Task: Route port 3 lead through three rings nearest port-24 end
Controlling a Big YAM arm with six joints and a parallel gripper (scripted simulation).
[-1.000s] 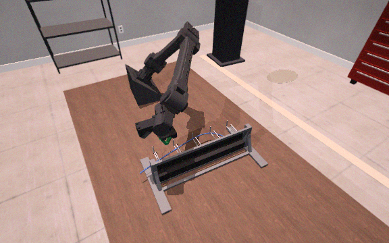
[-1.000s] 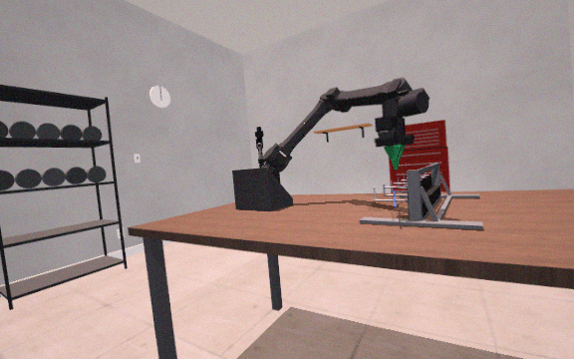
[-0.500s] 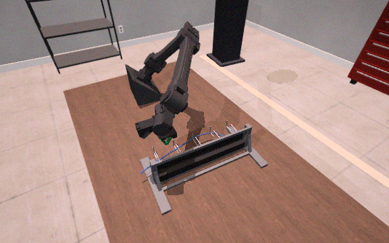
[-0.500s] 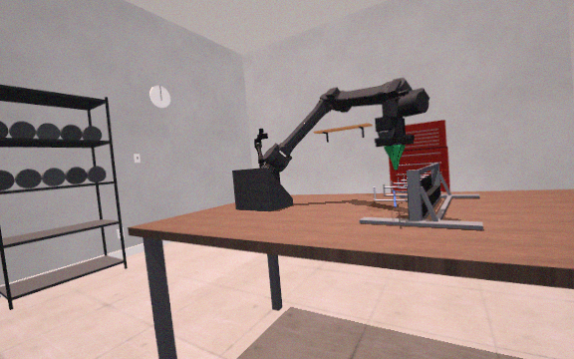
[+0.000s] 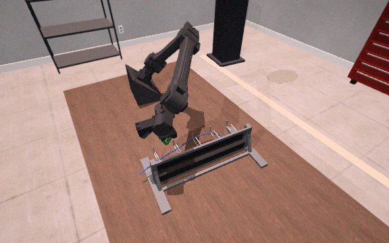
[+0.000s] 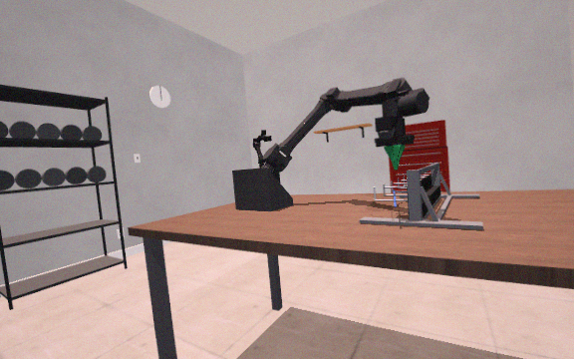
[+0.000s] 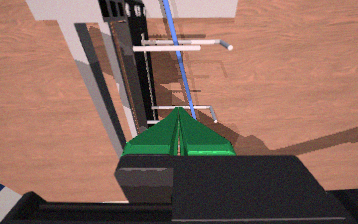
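Note:
The rack's grey frame (image 5: 163, 204) (image 6: 415, 194) stands on the table. Several wire rings, including an end ring (image 5: 156, 156) and another ring (image 7: 215, 42), stick out from its front towards the robot. The blue lead (image 5: 198, 136) (image 6: 395, 198) (image 7: 180, 61) leaves the panel near the right end in the top view, arcs along the rings and ends beyond the left end, over the table surface. In the wrist view it crosses within the outlines of two rings. My gripper (image 5: 166, 144) (image 6: 396, 168) (image 7: 178, 112) is shut and empty, pointing down above the rings. Its fingertips hide part of the lead and the nearer ring.
The wooden table (image 5: 90, 135) (image 6: 317, 234) carries the arm's base (image 5: 144, 89) (image 6: 259, 189) behind the rings. The rack's foot (image 6: 422, 224) at the lead's free end lies nearer the table's side edge in the exterior view. Port numbers are too small to read.

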